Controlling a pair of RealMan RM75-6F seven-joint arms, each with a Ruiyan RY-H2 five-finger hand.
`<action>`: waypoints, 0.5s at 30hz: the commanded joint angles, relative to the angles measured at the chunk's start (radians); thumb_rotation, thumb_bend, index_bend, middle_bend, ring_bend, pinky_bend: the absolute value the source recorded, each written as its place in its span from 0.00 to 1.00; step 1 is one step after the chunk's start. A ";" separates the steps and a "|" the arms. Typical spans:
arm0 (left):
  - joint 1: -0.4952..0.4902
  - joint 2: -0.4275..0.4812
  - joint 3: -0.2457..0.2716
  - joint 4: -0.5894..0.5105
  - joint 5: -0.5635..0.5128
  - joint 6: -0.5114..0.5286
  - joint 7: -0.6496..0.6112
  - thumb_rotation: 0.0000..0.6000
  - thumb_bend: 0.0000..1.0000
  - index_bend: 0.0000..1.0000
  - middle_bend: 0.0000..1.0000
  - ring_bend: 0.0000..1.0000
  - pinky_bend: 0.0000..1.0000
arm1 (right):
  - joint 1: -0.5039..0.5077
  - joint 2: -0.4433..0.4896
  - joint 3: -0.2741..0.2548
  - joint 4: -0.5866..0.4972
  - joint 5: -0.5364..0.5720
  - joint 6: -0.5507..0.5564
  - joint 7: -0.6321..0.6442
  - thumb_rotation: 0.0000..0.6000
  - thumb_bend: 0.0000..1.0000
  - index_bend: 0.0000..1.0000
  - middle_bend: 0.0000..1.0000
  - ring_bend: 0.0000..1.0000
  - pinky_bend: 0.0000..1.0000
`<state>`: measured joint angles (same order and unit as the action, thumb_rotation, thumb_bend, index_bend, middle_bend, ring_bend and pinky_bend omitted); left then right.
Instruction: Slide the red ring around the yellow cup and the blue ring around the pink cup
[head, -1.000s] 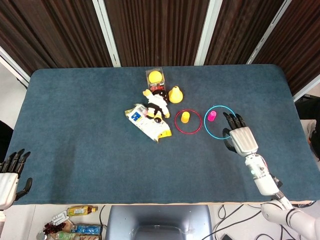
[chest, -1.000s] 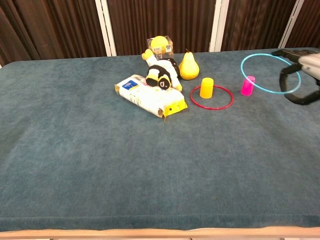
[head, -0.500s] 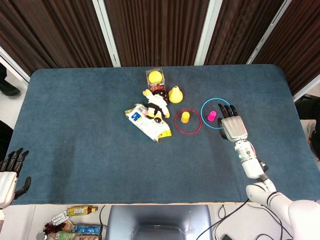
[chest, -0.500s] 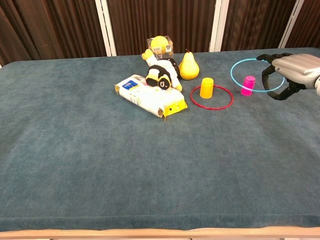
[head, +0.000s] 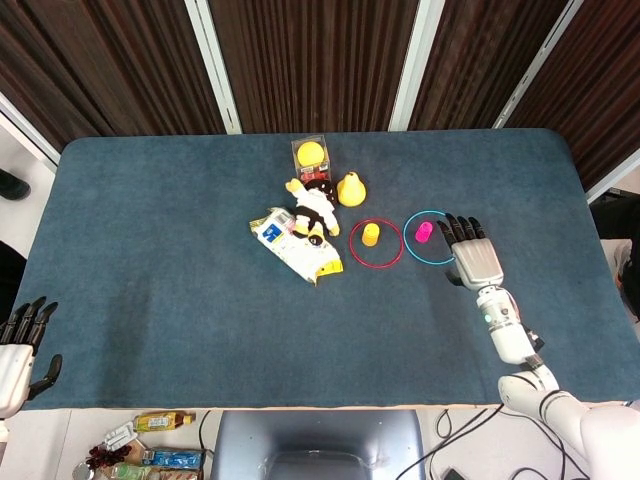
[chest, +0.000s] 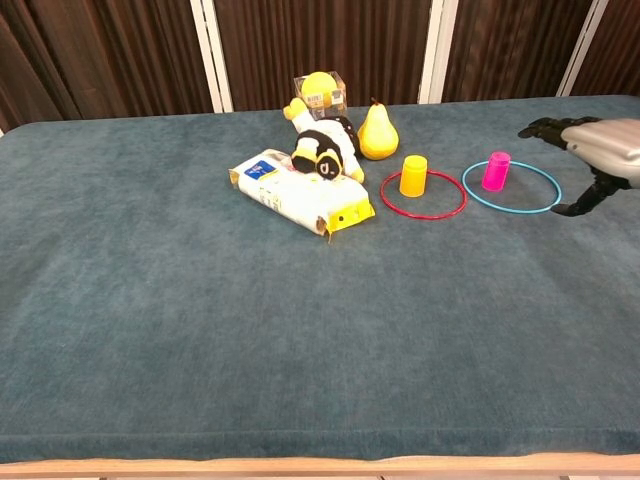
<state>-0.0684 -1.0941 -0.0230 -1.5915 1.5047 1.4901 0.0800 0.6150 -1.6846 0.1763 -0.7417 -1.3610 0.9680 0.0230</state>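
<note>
Blue table (head: 150, 250), dark cloth top. Clutter sits in the middle toward the far edge; the whole left half and the near strip are open cloth.

Red ring (head: 376, 243) lies flat around the yellow cup (head: 371, 234), cup upright, a bit far-left of centre inside the ring. Blue ring (head: 431, 237) lies flat around the pink cup (head: 424, 232), cup upright, off-centre toward the ring's left side. The two rings sit just beside each other, touching or nearly so in both views.

Right hand (head: 472, 252) is just right of the blue ring, above the cloth, fingers spread and pointing toward the far edge, holding nothing; fingertips (head: 450, 222) near the ring's right rim, contact unclear. In the chest view the right hand (chest: 590, 150) is at the right frame edge, its thumb overlapping the ring's right rim. Left hand (head: 20, 345) is off the near-left corner of the table, fingers apart, holding nothing.

Clear box (head: 311, 153) near the far edge holds a yellow ball. Just near of it are a plush toy (head: 312, 205), a yellow pear (head: 350, 188) and a wipes pack (head: 295, 243), packed close together left of the red ring.
</note>
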 joint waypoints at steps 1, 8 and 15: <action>0.002 0.000 -0.001 0.002 0.005 0.009 -0.007 1.00 0.44 0.00 0.00 0.00 0.19 | -0.150 0.131 -0.046 -0.280 -0.055 0.236 0.027 1.00 0.32 0.04 0.00 0.00 0.00; -0.005 -0.028 -0.010 0.047 0.040 0.038 -0.028 1.00 0.44 0.00 0.00 0.00 0.19 | -0.447 0.310 -0.243 -0.703 -0.175 0.593 -0.277 1.00 0.24 0.00 0.00 0.00 0.00; -0.002 -0.046 -0.004 0.062 0.069 0.063 -0.030 1.00 0.44 0.00 0.00 0.00 0.18 | -0.535 0.361 -0.267 -0.837 -0.239 0.718 -0.351 1.00 0.24 0.00 0.00 0.00 0.00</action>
<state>-0.0703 -1.1379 -0.0280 -1.5315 1.5722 1.5527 0.0503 0.1278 -1.3691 -0.0617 -1.5406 -1.5672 1.6419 -0.3302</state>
